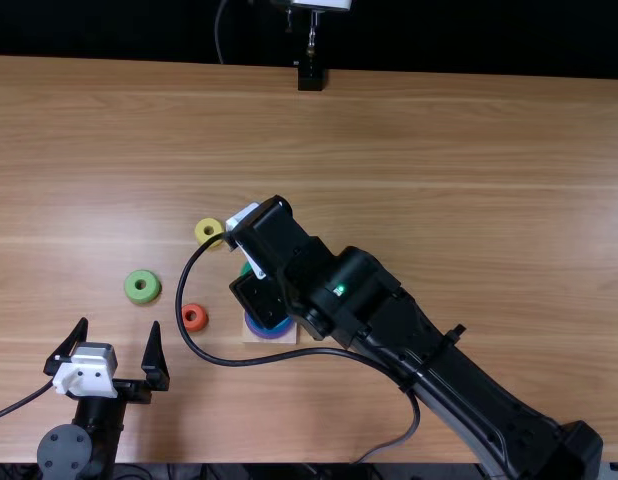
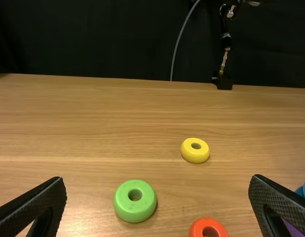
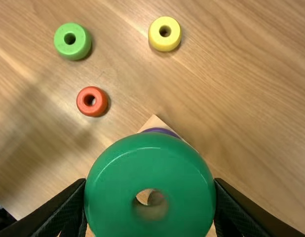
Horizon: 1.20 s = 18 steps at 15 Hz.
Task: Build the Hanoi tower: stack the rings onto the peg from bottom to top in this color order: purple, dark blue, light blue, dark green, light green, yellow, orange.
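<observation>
- From where I stand, the wooden table (image 1: 439, 150) looks bright.
- The back of the room (image 1: 119, 30) is very dark, almost all black.
- Soft little shadows sit right beside the light green ring (image 3: 76, 50), the yellow ring (image 3: 165, 44) and the orange ring (image 3: 84, 105).
- A thin, curvy shine sits on the dark green ring (image 3: 113, 182).
- A tiny green light glows on the right arm (image 1: 389, 320).

No lettering seems readable on anything here.
</observation>
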### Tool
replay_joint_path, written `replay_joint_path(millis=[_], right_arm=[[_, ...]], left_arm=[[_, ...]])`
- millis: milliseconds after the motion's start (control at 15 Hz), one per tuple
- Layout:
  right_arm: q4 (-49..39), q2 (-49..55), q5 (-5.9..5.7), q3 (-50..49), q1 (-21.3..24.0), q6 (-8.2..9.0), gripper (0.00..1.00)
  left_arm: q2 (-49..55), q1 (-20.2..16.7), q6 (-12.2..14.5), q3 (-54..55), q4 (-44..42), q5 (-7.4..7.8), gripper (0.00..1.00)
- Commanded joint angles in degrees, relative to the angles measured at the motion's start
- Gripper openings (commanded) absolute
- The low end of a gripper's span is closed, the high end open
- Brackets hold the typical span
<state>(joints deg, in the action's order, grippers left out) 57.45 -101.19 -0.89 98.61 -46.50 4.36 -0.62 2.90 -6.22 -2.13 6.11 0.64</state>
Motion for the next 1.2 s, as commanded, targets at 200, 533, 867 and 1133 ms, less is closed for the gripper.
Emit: replay_joint_path(millis=[200,533,867,1133], right_arm=[[0.09,1.61,-0.06,-0.96,0.09,-1.2,0.0],[0.09,1.61,-0.06,-1.31,0.36,-1.3,0.0],[-0.01,1.69,-0.06,-0.43,1.15,-1.3,0.0],[-0.01,1.78,-0.06,-0.26,1.24,-1.3,0.0]], left_arm=[[0.62,-0.7,0.42,2.13,0.22,-0.01,1.0],[0.62,-0.7,0.42,2.13,0.22,-0.01,1.0],[0.62,-0.7,0.42,2.13,0.22,-0.01,1.0],[0.62,-0.7,0.42,2.13,0.22,-0.01,1.0]])
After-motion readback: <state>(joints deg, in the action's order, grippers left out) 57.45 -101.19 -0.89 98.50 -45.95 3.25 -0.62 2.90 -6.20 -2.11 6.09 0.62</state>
